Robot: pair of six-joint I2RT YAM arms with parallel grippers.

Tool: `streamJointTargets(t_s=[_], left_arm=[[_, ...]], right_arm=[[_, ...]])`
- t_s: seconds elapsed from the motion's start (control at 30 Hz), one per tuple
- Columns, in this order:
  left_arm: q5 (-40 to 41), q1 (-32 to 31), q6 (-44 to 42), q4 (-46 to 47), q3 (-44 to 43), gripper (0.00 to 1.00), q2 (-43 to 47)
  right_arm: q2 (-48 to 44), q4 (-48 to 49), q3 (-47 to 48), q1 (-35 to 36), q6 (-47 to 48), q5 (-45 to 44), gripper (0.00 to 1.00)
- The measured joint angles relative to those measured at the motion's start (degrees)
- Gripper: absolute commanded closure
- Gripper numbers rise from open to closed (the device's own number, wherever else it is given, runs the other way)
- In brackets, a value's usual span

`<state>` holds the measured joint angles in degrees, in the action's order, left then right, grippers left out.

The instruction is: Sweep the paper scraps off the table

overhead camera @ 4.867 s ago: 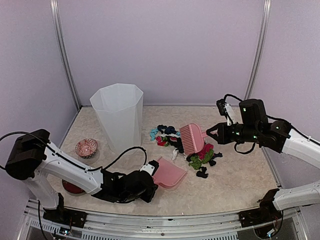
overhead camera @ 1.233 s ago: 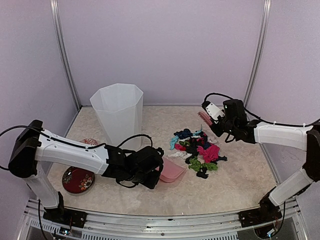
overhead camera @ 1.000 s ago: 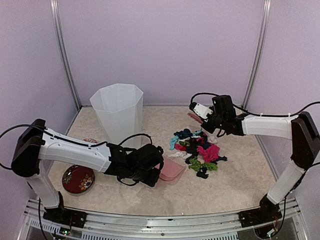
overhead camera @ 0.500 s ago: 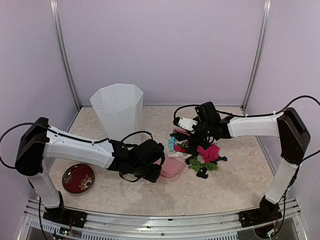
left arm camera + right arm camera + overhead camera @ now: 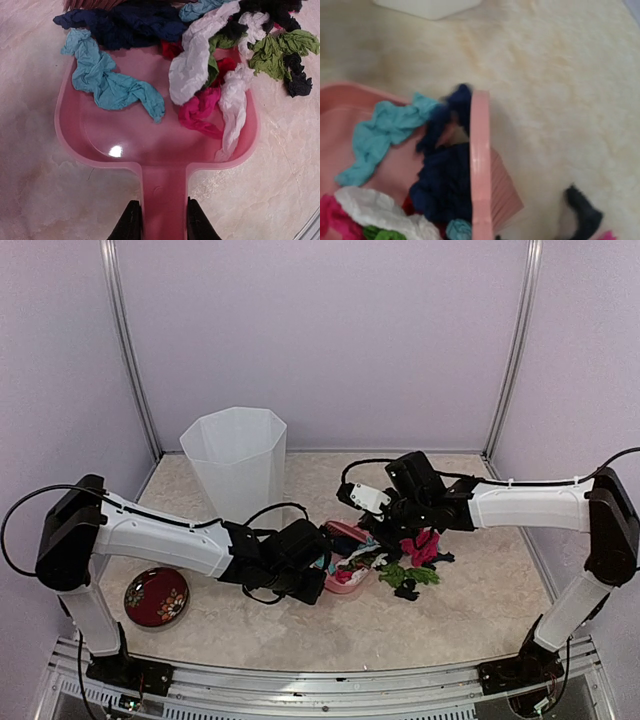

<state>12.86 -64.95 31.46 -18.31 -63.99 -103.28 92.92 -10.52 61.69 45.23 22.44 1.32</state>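
Observation:
My left gripper is shut on the handle of the pink dustpan, which lies flat on the table. Paper scraps in teal, navy, white and magenta lie inside the pan; green and black ones lie just off its right corner. My right gripper is shut on the pink brush, whose bristles press navy scraps at the pan's mouth. In the top view, the dustpan sits between both grippers. More scraps lie to its right.
A tall white bin stands at the back left. A red patterned dish lies at the front left beside the left arm. A black scrap lies on the table behind the brush. Lilac walls enclose the table.
My right gripper has lowered the brush and swept it left through the pile, pushing several scraps into the dustpan. My left gripper has edged the pan backward toward the pile.

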Motion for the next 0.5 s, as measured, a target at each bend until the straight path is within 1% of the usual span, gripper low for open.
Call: streamJointTargets(t_s=[0.27,0.4,0.5], left_arm=[[1.2,-0.9,0.0,5.4,3.9,1.0,0.1],[2.5,-1.7,0.0,9.0,6.7,1.0,0.5],[3.9,-2.6,-0.1,11.9,8.9,1.0,1.0]], right_arm=[[-7.6,-2.0,-3.9,0.4,-5.4,4.5,1.0],[-10.8,-3.6,-4.9,0.4,-7.3,4.3,1.0],[-12.7,-4.2,-5.4,0.5,-8.8,2.5,1.0]])
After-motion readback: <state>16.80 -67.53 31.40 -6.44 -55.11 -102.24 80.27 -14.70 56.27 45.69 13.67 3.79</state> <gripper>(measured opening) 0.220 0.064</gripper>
